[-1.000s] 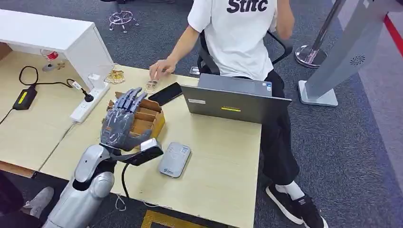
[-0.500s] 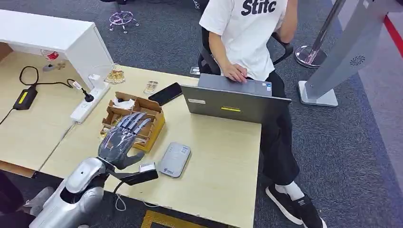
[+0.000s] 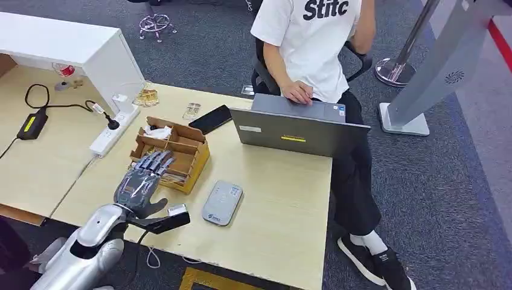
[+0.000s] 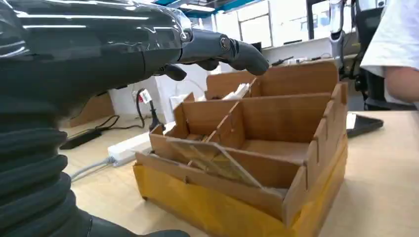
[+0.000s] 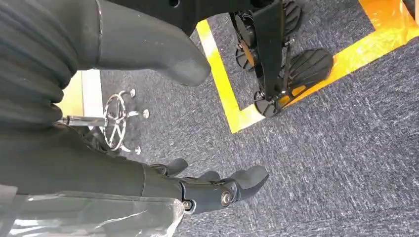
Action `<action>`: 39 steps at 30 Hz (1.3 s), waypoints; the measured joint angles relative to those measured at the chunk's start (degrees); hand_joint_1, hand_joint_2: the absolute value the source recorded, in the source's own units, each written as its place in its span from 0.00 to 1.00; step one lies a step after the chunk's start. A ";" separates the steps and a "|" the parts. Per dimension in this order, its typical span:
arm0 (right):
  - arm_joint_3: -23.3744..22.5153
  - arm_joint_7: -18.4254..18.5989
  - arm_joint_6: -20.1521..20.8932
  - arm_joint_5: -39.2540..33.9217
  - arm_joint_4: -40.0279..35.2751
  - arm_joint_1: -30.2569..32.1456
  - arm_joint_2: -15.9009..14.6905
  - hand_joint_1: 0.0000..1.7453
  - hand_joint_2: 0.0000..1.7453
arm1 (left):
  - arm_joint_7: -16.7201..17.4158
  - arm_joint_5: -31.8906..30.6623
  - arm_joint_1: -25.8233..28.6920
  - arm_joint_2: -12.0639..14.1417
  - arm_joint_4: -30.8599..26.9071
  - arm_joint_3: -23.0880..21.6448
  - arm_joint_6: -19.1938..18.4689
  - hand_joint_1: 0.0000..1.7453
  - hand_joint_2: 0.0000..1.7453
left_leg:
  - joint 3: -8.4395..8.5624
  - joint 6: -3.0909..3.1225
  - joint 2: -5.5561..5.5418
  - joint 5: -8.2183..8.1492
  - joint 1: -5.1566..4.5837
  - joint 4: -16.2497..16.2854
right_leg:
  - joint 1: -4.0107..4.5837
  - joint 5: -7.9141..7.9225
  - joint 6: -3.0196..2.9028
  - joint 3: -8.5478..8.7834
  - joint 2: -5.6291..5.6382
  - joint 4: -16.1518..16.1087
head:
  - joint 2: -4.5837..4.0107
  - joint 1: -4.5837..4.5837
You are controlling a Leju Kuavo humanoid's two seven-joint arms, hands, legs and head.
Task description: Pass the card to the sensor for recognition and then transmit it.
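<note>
Left hand point(image 3: 140, 183): I see it spread and holding nothing, fingers reaching over the near-left compartment of the cardboard organizer box point(image 3: 192, 158).
Card point(image 4: 210, 157): clear, leaning tilted in that near compartment.
Sensor point(image 3: 221, 202): grey reader near the desk's front edge, just beside the box.
Right hand point(image 5: 197, 190): fingers loosely apart, holding nothing, above carpet.
</note>
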 joint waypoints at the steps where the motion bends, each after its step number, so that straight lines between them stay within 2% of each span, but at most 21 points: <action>1: 0.00 0.00 0.00 0.02 0.00 0.00 0.00 0.00 1.00 | 0.00 0.00 -0.09 -0.11 0.63 0.15 0.00 0.00 1.00 | 0.00 0.00 0.00 0.00 0.00 0.00 | 0.00 0.00 0.00 0.00 0.00 0.00 | 0.00 0.02; 8: -0.15 0.00 0.00 0.64 0.00 -0.04 0.00 0.00 1.00 | -0.09 -0.48 -0.92 -1.18 3.85 0.66 1.12 0.00 1.00 | -0.01 0.00 0.00 0.00 -0.01 0.00 | -0.01 0.00 0.00 0.00 0.00 -0.01 | 0.00 0.00; 13: -0.28 0.00 -0.11 1.05 0.00 -0.04 0.00 0.00 1.00 | -0.44 -1.60 -0.93 -2.63 4.00 1.88 6.36 0.00 1.00 | -0.01 0.00 0.00 0.00 -0.01 0.00 | -0.01 0.00 0.00 0.01 0.00 -0.01 | 0.00 0.00; 17: -0.46 0.00 -0.13 1.33 0.00 -0.04 0.00 0.00 1.00 | -0.87 -1.77 -0.92 -3.61 4.00 2.86 7.91 0.00 1.00 | 0.00 0.00 -0.01 0.00 -0.01 0.00 | -0.01 0.00 0.00 0.01 -0.01 -0.01 | 0.00 0.00; 22: -0.92 -0.02 -0.13 1.75 0.00 -0.04 0.00 0.00 1.00 | -1.11 -2.47 -0.92 -4.37 4.00 3.50 7.63 0.00 1.00 | 0.00 0.00 -0.01 0.00 -0.01 0.00 | 0.00 0.00 0.00 0.01 -0.01 0.00 | 0.00 0.02; 27: -1.31 0.00 -0.09 2.23 0.00 -0.05 0.00 0.00 1.00 | 0.04 -3.28 -0.93 -4.70 4.39 3.96 4.76 0.00 1.00 | -0.01 0.00 0.00 0.00 -0.01 0.00 | 0.00 0.00 0.00 0.00 -0.01 0.00 | 0.00 0.00; 36: -1.64 0.00 0.02 2.84 0.00 -0.06 0.02 0.00 1.00 | 0.55 -3.34 -0.97 -4.72 5.77 4.52 4.37 0.00 1.00 | 0.00 0.00 0.00 0.00 -0.01 0.00 | 0.00 0.00 0.00 0.00 -0.01 0.00 | 0.00 0.00; 37: -1.64 0.00 0.02 2.86 0.00 -0.05 0.02 0.00 1.00 | 0.57 -3.34 -0.96 -4.74 5.79 4.68 4.53 0.25 1.00 | -0.01 0.00 -0.01 0.00 -0.01 0.00 | 0.00 0.00 0.00 0.00 -0.01 -0.01 | 0.00 0.00; 38: -1.66 0.00 0.11 2.91 0.00 -0.05 0.02 0.00 1.00 | 0.59 -3.37 -0.98 -4.81 5.81 4.79 4.70 0.88 1.00 | -0.01 0.00 -0.01 0.00 -0.01 0.00 | -0.01 0.00 0.00 0.01 -0.02 -0.01 | 0.00 0.02; 39: -1.66 0.00 0.13 2.91 0.00 -0.06 0.02 0.00 1.00 | 0.61 -3.37 -1.01 -4.83 5.83 4.87 4.77 0.88 1.00 | -0.01 0.00 -0.01 0.00 -0.01 0.00 | -0.01 0.00 0.00 0.01 -0.02 -0.01 | 0.00 0.00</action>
